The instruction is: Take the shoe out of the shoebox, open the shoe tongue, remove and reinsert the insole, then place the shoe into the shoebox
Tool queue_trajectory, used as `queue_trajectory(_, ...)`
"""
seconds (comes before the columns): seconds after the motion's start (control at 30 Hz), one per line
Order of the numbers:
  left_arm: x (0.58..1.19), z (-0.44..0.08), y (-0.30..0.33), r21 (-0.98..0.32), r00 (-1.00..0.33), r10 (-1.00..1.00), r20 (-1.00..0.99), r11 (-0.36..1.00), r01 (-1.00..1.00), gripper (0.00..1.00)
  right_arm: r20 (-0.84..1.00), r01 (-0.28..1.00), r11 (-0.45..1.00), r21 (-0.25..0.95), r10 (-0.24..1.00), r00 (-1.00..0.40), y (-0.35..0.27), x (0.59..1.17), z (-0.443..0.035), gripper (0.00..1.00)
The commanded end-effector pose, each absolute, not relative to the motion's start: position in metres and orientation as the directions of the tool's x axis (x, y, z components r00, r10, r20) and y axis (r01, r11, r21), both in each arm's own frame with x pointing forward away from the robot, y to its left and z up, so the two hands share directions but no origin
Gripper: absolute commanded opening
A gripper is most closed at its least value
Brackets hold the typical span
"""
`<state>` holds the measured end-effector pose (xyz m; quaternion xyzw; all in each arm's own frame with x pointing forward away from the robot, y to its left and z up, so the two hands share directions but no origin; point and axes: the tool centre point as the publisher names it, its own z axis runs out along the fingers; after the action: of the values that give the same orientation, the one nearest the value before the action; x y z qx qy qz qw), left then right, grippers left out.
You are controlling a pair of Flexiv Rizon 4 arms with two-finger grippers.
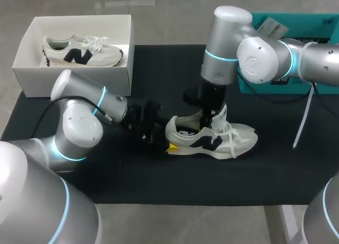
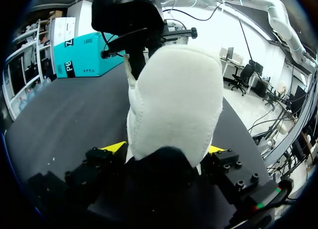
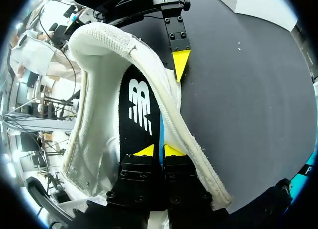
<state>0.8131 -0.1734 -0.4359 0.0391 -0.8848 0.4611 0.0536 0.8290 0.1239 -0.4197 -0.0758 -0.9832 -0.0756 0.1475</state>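
Note:
A white sneaker (image 1: 222, 141) with a navy side mark lies on the black mat (image 1: 159, 186), toe to the right. My left gripper (image 1: 168, 141) holds its heel. In the left wrist view the white heel (image 2: 174, 100) fills the space between the wide-set fingers of that gripper (image 2: 164, 148), and both yellow tips press its sides. My right gripper (image 1: 212, 122) reaches down into the shoe's mouth. In the right wrist view that gripper (image 3: 159, 150) has its tips nearly together, pinched on the black insole (image 3: 138, 107) with its white logo and blue edge, inside the white collar (image 3: 99, 45).
A white shoebox (image 1: 127, 48) stands at the back left and holds a second matching sneaker (image 1: 79, 51). A teal box stands at the back right behind my right arm, and a white strap (image 1: 304, 117) hangs in front of it.

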Motion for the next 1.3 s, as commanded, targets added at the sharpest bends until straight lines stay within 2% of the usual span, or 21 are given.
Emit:
queue_trajectory(0.03, 0.817, -0.440, -0.175, -0.811, -0.991, -0.023, 0.130, 0.573, -0.120, 0.00, 0.259, 0.183, 0.975, 0.130, 0.145, -0.955, 0.124, 0.810, -0.442, 0.00)
queue_trajectory(0.43, 0.817, -0.440, -0.175, -0.811, -0.991, -0.023, 0.130, 0.573, -0.120, 0.00, 0.139, 0.197, 0.962, 0.187, 0.173, -0.975, 0.114, 0.803, -0.387, 0.00)
queue_trajectory(0.77, 0.817, -0.440, -0.175, -0.811, -0.991, -0.023, 0.130, 0.573, -0.120, 0.00, 0.072, 0.176, 0.956, 0.233, 0.163, -0.984, 0.115, 0.807, -0.365, 0.00)
queue_trajectory(1.03, 0.817, -0.440, -0.175, -0.811, -0.991, -0.023, 0.130, 0.573, -0.120, 0.00, 0.025, 0.151, 0.917, 0.368, 0.153, -0.988, 0.111, 0.814, -0.357, 0.00)
queue_trajectory(1.3, 0.817, -0.440, -0.175, -0.811, -0.991, -0.023, 0.130, 0.573, -0.120, 0.00, 0.028, 0.138, 0.918, 0.372, 0.137, -0.990, 0.108, 0.816, -0.354, 0.00)
